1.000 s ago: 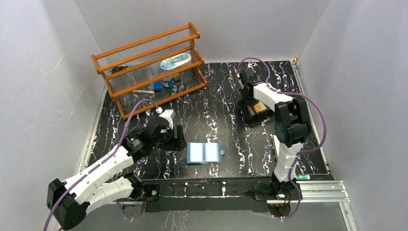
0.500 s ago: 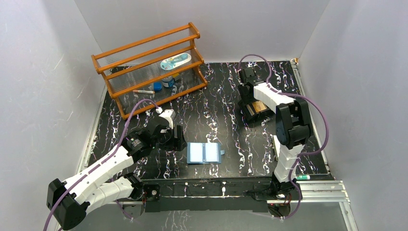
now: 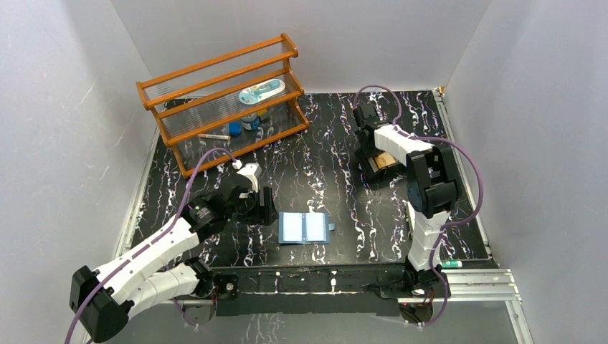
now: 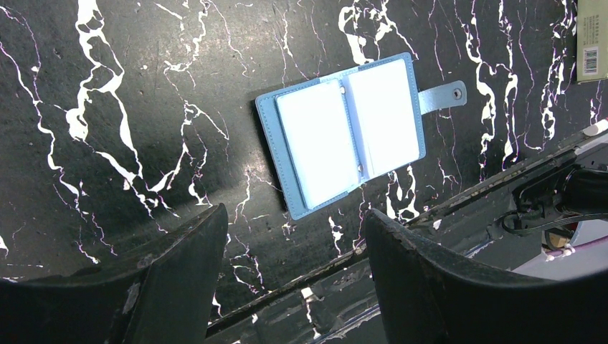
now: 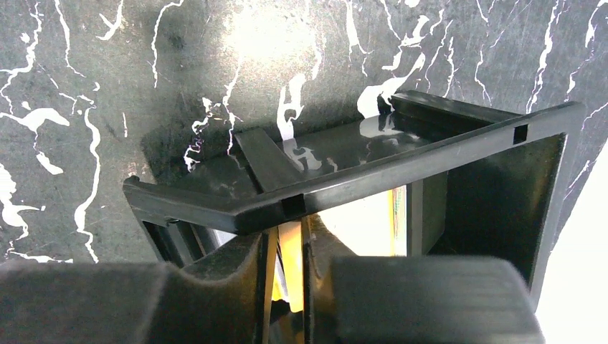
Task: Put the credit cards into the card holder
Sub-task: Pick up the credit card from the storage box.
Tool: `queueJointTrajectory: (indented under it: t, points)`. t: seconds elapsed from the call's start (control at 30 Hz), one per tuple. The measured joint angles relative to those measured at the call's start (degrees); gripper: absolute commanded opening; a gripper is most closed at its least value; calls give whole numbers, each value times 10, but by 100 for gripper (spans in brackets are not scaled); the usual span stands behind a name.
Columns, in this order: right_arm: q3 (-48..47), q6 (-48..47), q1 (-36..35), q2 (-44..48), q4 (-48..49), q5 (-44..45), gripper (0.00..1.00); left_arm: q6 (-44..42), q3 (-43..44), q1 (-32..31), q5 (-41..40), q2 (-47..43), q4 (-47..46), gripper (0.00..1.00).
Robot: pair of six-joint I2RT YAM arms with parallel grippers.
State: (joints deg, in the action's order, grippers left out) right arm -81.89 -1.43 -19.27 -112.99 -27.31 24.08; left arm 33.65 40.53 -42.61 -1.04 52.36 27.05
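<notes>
So the card holder (image 3: pixel 306 228) is lying open and flat on the desk (image 3: pixel 337 136), toward the near edge and roughly midway between the two arms. Light blue inside faces up, and the little snap tab (image 4: pixel 446 94) sticks out on one side. No card is in it that I can see.

The left arm's fingers (image 4: pixel 172 272) hang just beside the holder, spread well apart with nothing between them and not touching it. From that wrist cam you look down at a slant between them at the holder.

The right arm is reaching out to the black tray (image 5: pixel 401 161) further back on the right side of the desk, well apart from the holder. Its fingers (image 5: pixel 222 287) are down inside the tray and pulled in close together, with an orange-gold card (image 5: pixel 290 261) standing on edge between them, but it isn't pinched yet. There's a paler card (image 5: pixel 362 222) behind it in the tray too. Can't tell how many cards are in there in total.

Back left there's a wooden rack (image 3: pixel 222 107) with a few small items on its shelves.
</notes>
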Motion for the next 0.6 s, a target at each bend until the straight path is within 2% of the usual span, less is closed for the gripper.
queueJointTrajectory:
  t: [0.33, 0.4, 0.6]
  points:
    - [-1, -2, -7, 23, -22, 2, 5, 0, -1, 0, 0, 0, 0, 69]
    - [-2, 0, -11, 34, -32, 2, 0, 0, -1, 0, 0, 0, 0, 69]
    - [-10, 6, -18, 45, -54, 22, 0, 0, -2, 0, 0, 0, 0, 69]
